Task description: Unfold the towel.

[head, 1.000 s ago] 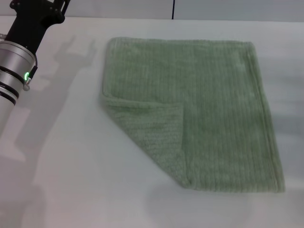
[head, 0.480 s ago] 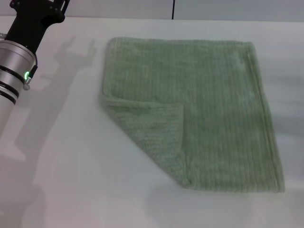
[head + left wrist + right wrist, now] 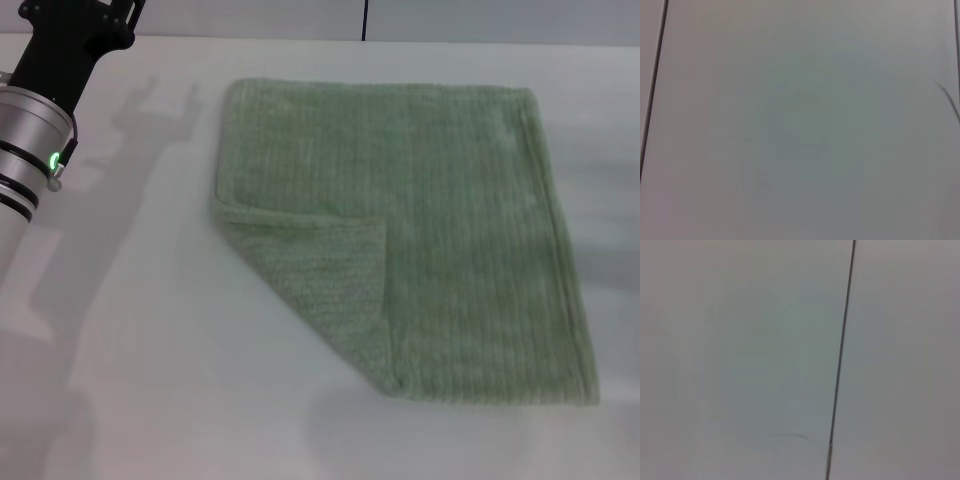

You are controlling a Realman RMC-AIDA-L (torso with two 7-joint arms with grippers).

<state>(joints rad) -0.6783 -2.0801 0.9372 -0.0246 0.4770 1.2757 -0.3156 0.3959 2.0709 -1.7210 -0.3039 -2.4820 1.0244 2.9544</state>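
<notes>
You see the pale sage-green, ribbed terry towel (image 3: pixel 420 230) lying flat on the white table (image 3: pixel 150 350), a little right of the middle of the head view. It is roughly square with hemmed edges. 1 corner, the near-left one, is folded over onto the cloth, making a triangular flap (image 3: pixel 325 280) whose point lies toward the towel's middle. The other 3 corners lie spread out.

Your left arm (image 3: pixel 40 110), black at the wrist and silver behind it with 1 small green light, is raised at the far-left edge, well apart from the towel and touching nothing. Its claw runs off the top of the view, so you cannot tell how it stands. The right arm is not in the head view. Both wrist views show only a plain pale surface with a thin dark seam.
</notes>
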